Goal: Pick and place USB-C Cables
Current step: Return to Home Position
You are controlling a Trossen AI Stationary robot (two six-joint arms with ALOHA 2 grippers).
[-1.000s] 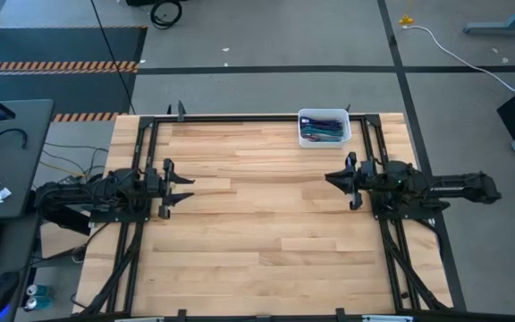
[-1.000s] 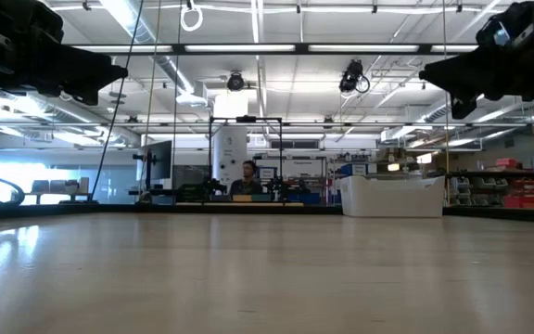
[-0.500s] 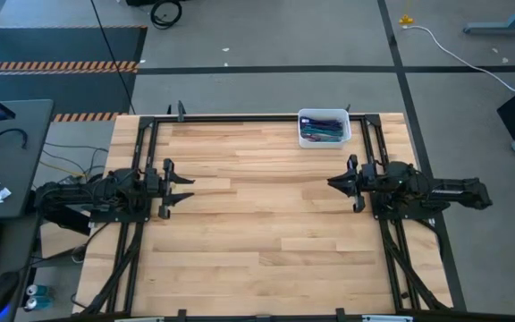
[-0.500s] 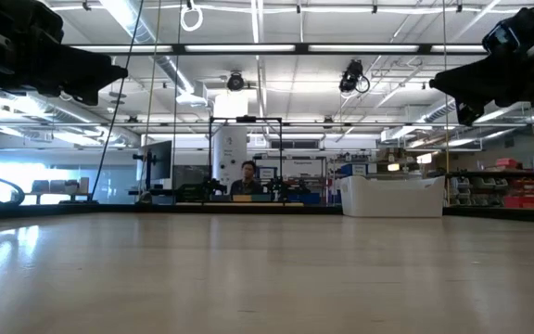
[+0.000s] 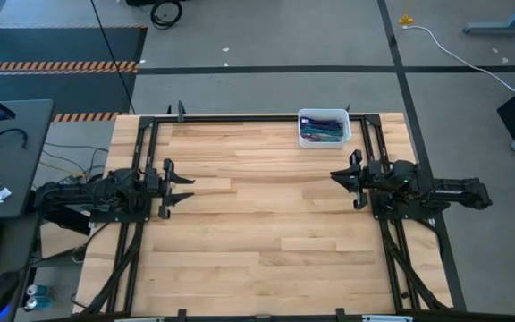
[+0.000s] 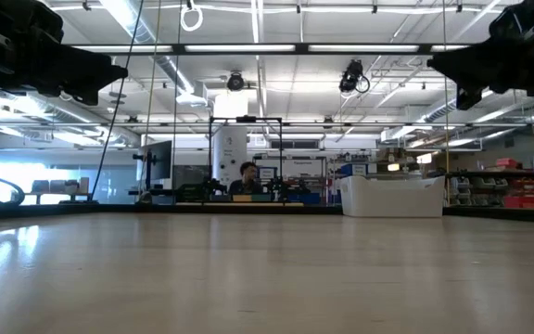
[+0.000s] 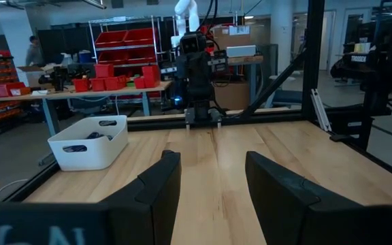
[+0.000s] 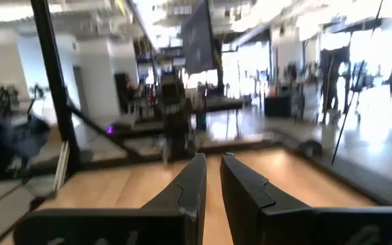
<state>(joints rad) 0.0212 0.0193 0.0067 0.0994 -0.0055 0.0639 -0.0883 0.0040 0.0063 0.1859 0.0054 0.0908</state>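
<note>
A desk (image 5: 257, 241) carries a bin (image 5: 324, 112) at its far edge, right of centre. Cables (image 5: 322, 132) lie heaped inside the bin. The right hand (image 5: 338, 177) hangs over the desk nearer than the bin and slightly to its right, pointing left. The left hand (image 5: 186, 190) hangs well to the bin's left, also nearer, pointing right. Beyond the desk, left of the bin, sits a person (image 6: 248, 174).
</note>
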